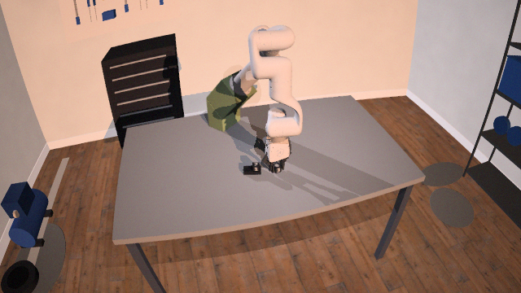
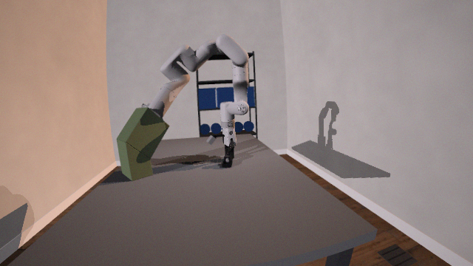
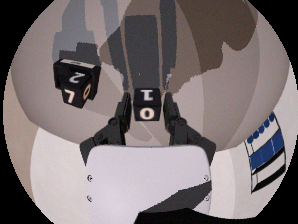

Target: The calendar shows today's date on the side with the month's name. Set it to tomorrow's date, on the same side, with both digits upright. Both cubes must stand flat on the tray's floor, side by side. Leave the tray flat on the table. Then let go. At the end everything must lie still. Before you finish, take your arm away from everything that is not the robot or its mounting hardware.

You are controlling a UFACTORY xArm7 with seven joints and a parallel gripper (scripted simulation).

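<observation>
Your gripper (image 1: 277,166) (image 2: 228,159) (image 3: 147,100) stands half open, holding nothing; the loose cube (image 3: 147,104) sits between its fingers, the other cube (image 3: 76,93) at the tray (image 3: 95,80); centre the fingers, then close gently and squarely.

The small black cube-shaped block (image 1: 277,168) (image 3: 147,105) carries pale digits, a 1 and a 0; the other small black cube (image 1: 256,166) (image 3: 76,94) shows pale digits too; the flat rectangular worktop (image 1: 195,179) (image 2: 222,214) (image 3: 40,90) is plain grey; the wooden plank floor (image 1: 228,260) (image 2: 355,218) is brown, streaked darker; the jointed arm (image 1: 281,81) (image 2: 230,49) is white; its jaws are black.
</observation>
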